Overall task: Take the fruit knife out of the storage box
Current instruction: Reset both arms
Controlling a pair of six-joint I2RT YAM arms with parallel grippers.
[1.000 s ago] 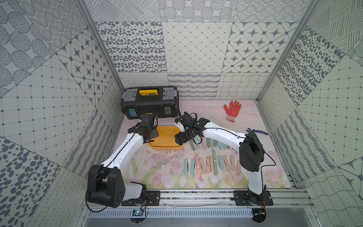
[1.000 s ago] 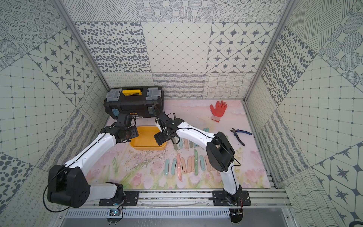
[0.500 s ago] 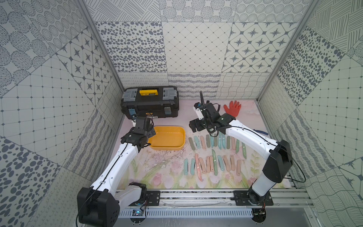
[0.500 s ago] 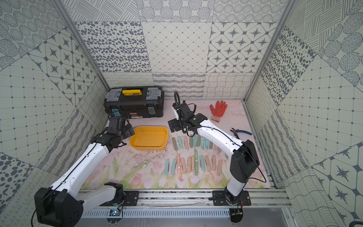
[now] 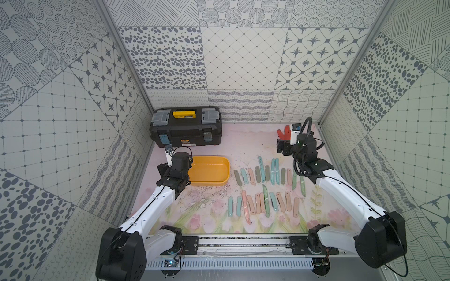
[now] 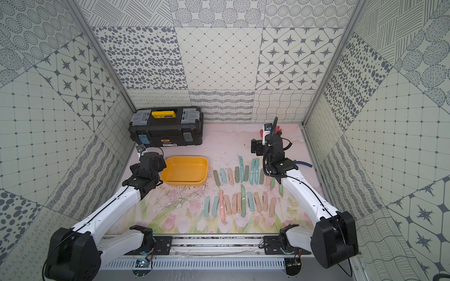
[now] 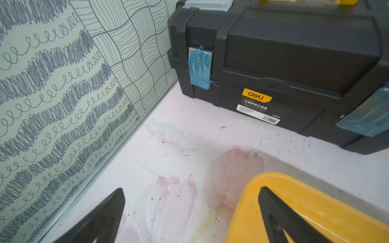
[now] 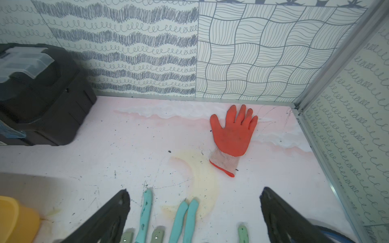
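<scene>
Your left gripper stands spread and empty at a corner of the shallow yellow plastic storage box. Your right gripper is likewise spread and empty. The pastel-handled fruit knives lie in rows on the table beside that box.

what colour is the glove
The glove is orange-red with a white cuff; the right wrist view shows it best.

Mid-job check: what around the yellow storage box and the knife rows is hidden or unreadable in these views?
storage box: left end covered by the left arm in both top views; the left wrist view's edge cuts off all but one corner.
fruit knives: the rightmost lie partly under the right arm in both top views.
pliers: only blue handles show in a top view; the right arm hides the rest.
</scene>
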